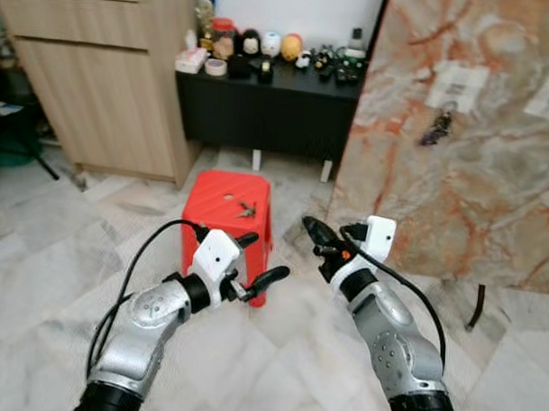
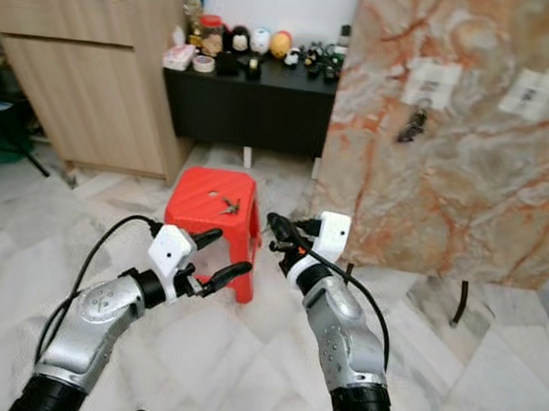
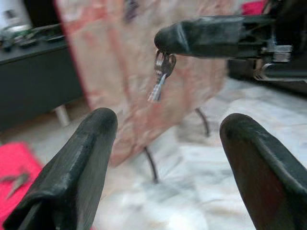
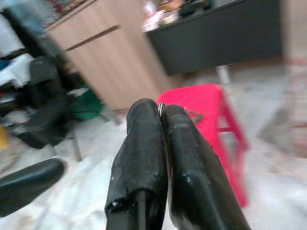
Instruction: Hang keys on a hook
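Left eye view: both arms are raised over the marble floor in front of the red stool (image 1: 228,204); right end effector (image 1: 311,231) sits w/ fingers pressed together, left end effector (image 1: 257,257) w/ fingers spread and nothing between them. The marble panel (image 1: 475,149) stands to the right, w/ a dark bunch hanging on it at what looks like the hook (image 1: 437,125), well apart from the right end effector. Right eye view: same layout; a small item lies on the stool top, too small to ID. Left wrist view: keys (image 3: 162,76) dangle from the tip of the right end effector, held by the ring only, key swinging free. Risk: pinch is at the very tip, so a quick turn toward the panel could shake the ring out. Right wrist view: fingers clamped on the ring (image 4: 161,107), barely a sliver showing. Risk: fingers cover the ring's opening, so threading it over the hook may miss, and the hook seems already occupied.
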You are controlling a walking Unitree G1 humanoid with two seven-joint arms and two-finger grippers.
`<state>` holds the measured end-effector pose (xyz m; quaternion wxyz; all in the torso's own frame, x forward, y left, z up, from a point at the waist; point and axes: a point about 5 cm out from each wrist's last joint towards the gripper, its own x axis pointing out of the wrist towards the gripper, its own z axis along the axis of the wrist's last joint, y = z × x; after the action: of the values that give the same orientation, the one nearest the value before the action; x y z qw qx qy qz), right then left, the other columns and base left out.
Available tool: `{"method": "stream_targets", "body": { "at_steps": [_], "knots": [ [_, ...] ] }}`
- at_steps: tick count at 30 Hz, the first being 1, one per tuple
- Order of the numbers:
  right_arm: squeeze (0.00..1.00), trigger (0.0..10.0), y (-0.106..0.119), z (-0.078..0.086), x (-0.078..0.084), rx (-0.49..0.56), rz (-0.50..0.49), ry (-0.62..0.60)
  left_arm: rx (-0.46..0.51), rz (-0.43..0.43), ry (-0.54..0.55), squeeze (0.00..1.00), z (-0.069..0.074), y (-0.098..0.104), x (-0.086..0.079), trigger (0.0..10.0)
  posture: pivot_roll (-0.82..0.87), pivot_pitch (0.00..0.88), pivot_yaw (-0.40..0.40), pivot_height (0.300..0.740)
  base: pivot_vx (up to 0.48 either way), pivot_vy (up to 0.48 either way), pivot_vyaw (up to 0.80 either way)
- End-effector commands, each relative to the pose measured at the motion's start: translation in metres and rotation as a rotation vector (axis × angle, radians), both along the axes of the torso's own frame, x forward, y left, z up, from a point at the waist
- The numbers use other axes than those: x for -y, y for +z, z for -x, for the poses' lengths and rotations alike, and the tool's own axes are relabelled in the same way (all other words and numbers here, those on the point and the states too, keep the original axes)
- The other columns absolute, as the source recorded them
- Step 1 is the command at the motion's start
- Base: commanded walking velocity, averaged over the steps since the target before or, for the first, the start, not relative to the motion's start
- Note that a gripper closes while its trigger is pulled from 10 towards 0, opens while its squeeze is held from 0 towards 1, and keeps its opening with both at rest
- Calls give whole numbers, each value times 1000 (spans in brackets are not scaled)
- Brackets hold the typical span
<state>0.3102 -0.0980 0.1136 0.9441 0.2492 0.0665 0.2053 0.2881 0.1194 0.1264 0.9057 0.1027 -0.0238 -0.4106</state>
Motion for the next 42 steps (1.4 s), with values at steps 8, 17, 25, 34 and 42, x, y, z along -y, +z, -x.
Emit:
{"method": "stream_targets", "body": {
  "at_steps": [8, 17, 25, 34, 42],
  "knots": [
    [0, 10000, 7, 1, -4, 17, 9, -3, 17, -21, -6, 0, 0, 4, -3, 10000, 87, 0, -81, 740, 0, 0, -775],
    [0, 10000, 7, 2, -8, -6, 37, -3, 7, -26, -29, 0, 1, 4, -1, 10000, 88, 0, -74, 740, 0, 0, -772],
    [0, 10000, 13, 3, -11, -3, 56, 10, -20, -42, -84, 0, 3, 4, 2, 10000, 86, 3, -68, 740, 0, 0, -285],
    [0, 10000, 14, 10, -26, -41, 103, 165, -36, -45, -98, 0, 2, 1, 6, 10000, 84, 10, -62, 740, 0, 0, 0],
    [0, 10000, 15, 10, -26, -45, 104, 154, -42, -31, -130, 0, 2, 2, 11, 10000, 84, 12, -58, 740, 0, 0, 0]
  ]
}}
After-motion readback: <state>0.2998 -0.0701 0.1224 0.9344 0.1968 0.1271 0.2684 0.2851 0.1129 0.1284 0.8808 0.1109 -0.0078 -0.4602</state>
